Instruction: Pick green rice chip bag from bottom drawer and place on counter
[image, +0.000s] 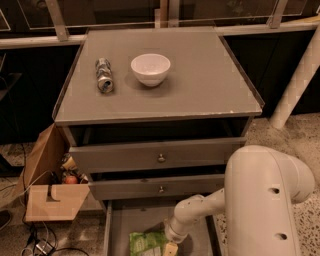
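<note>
Green crinkle at the bottom edge of your view: the green rice chip bag (146, 243) lies on the floor of the bottom drawer (117, 225), which stands pulled open. Just right of the bag, the hand (170, 248) is low inside the drawer, at the bag's right edge. The frame cuts it off, so you cannot tell whether it touches the bag, but it is open, not gripping.

Progress, as a judgement:
- Done: drawer open, reach made down to the bag.
- Not yet made: the grasp.
- Left: lift out, carry up, set down on the surface (200, 75).

Surroundings, left to right:
- Cardboard box (50, 200) on the floor beside the cabinet, small clutter inside; cables (35, 242) trail below it. Well clear of your path.
- Silver can (104, 75) on its side at the surface's left.
- White bowl (150, 68) near the can, not touching it. The grey to the bowl's right looks the likeliest spot to place.
- Two upper drawers (125, 160), both standing a little out above the bottom one. They probably crowd a straight lift; expect to draw the bag outward before raising it.
- Arm (260, 200), bulky and white, hides the drawer's right side from you.
- Post (300, 75) at far right, well apart.
</note>
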